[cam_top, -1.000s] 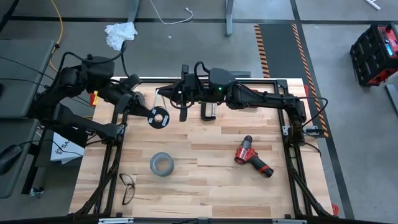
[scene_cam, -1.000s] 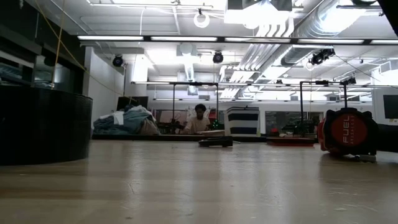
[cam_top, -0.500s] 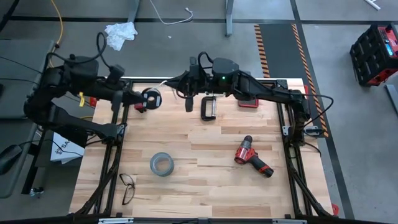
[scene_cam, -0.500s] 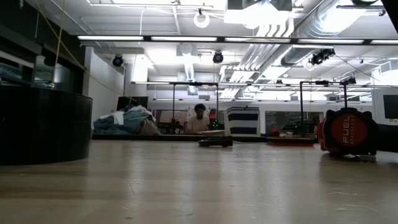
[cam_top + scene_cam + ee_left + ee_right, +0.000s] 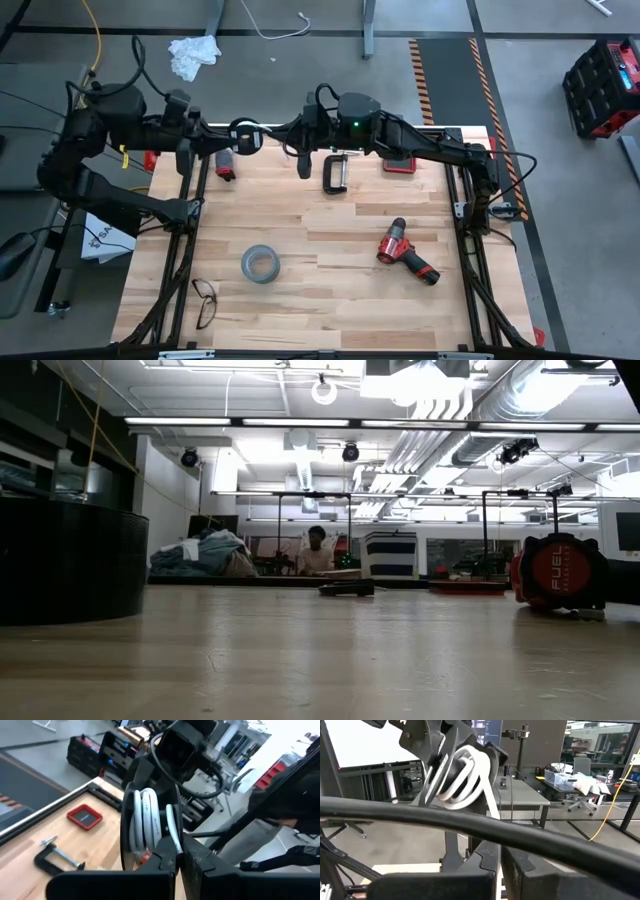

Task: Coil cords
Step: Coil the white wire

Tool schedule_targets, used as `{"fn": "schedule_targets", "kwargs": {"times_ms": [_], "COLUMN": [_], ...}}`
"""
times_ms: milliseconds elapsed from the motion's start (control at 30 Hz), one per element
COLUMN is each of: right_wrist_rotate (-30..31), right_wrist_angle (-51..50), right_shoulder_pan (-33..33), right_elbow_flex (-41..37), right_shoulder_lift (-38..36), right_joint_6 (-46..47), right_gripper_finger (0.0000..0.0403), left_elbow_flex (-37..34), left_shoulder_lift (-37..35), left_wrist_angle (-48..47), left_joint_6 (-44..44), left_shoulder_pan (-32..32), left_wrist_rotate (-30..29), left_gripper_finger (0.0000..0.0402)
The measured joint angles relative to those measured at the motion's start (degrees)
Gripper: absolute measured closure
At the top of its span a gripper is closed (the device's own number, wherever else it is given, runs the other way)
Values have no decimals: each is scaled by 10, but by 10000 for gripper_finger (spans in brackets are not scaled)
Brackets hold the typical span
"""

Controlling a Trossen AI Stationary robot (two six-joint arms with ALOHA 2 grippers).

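Observation:
The black spool (image 5: 246,137), wound with turns of the white cord (image 5: 147,825), hangs on edge above the table's far left corner. My left gripper (image 5: 181,862) is shut on it and reaches in from the left (image 5: 228,140). One strand of the cord (image 5: 492,807) leaves the spool (image 5: 462,772) and runs to my right gripper (image 5: 497,862). That gripper is shut on the strand a short way to the spool's right (image 5: 292,134). Neither gripper shows in the low view. My left gripper pinches the spool's rim (image 5: 161,849) between its two fingers, at the side nearest the wrist. The fingers come nearly level from the table's left. The spool is lifted clear of the table and stands on edge. My right gripper pinches a single strand of the white cord (image 5: 496,834) between its two fingers. The fingers lie level and point toward the table's left. The strand runs straight from the spool to the fingers, clear of the table.
On the wooden table (image 5: 330,300) lie a grey tape roll (image 5: 259,264), glasses (image 5: 205,300), a red drill (image 5: 405,250), a black clamp (image 5: 335,172), a flat red box (image 5: 400,163) and a small red-and-black thing (image 5: 225,166). A black cable (image 5: 470,827) crosses the right wrist view.
My left gripper has carried the spool up and from over the table toward the far left corner, rolling as it went. The spool has tilted somewhat. My right gripper has kept its hold near the far edge, shifting only a little.

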Motion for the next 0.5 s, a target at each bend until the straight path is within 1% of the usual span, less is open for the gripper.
{"fn": "schedule_targets", "kwargs": {"times_ms": [100,300,500], "right_wrist_rotate": [0,1,2], "right_wrist_angle": [0,0,0], "right_shoulder_pan": [0,0,0], "right_elbow_flex": [0,0,0], "right_shoulder_lift": [0,0,0], "right_joint_6": [2,11,15], "right_gripper_finger": [403,403,403], "left_elbow_flex": [0,0,0], "left_shoulder_lift": [1,11,26], "left_wrist_angle": [9,38,65], "left_joint_6": [22,83,136], "left_shoulder_pan": [0,0,0], "left_wrist_rotate": [-7,-57,-62], "left_gripper_finger": [401,401,401]}}
